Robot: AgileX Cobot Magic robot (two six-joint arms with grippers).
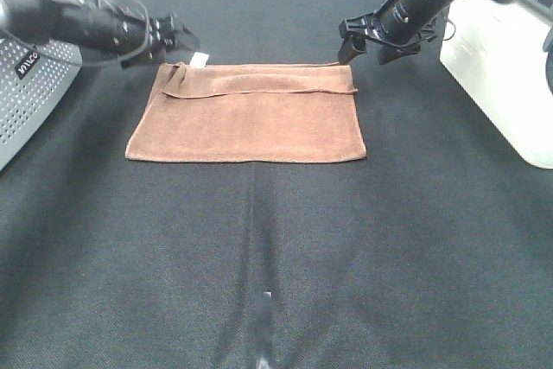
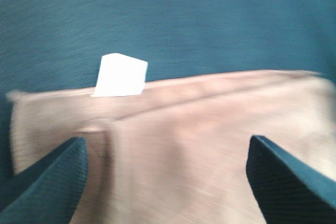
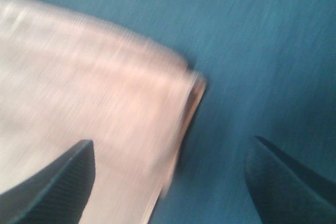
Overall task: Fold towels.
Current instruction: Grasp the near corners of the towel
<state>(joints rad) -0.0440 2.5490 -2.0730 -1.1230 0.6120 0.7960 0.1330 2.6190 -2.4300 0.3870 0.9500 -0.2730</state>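
Presently: brown towel [image 1: 246, 118] — soft, light, likely best pinched at its corners — folded on the black table [image 1: 415, 257], left gripper [image 1: 180, 41] and right gripper [image 1: 367, 51] near its far corners, both wide, empty.

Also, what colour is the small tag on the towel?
White. The tag on the brown towel shows best in the left wrist view.

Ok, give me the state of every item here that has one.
Towel: lying flat, strip doubled over along far edge, ungripped.
White tag: sticking out past far edge.
Left gripper: jaws open, empty.
Right gripper: jaws open, empty.
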